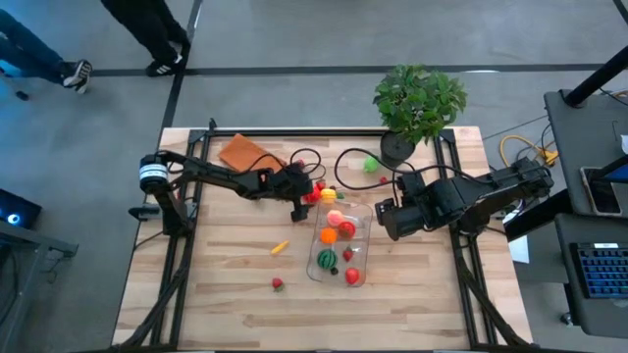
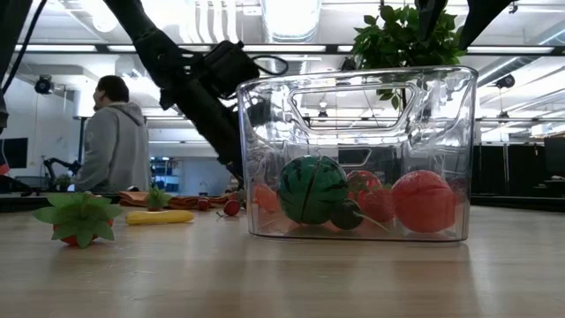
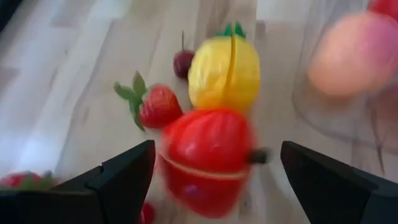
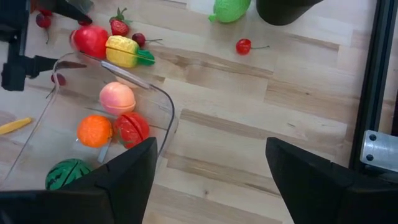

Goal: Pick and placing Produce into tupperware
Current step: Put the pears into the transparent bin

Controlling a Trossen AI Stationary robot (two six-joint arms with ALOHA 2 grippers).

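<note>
Clear tupperware [image 1: 361, 257] holds watermelon [image 1: 326, 260], orange [image 1: 328, 235], peach [image 1: 335, 218].

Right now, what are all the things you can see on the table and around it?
tupperware: one, clear, middle of table.
produce in tub: about six; striped green ball, peach one, orange one, small one dark, rest red.
pile by tub's far end: red piece, yellow piece, strawberry, dark cherry.
green piece, red cherry: near the plant pot.
yellow stick, second strawberry: left of tub.
pad: one, orange-brown, far left.
plant: one, green, far edge.
person: grey hoodie, beyond the table.
left gripper: open, around red piece.
right gripper: open, right of tub.
</note>
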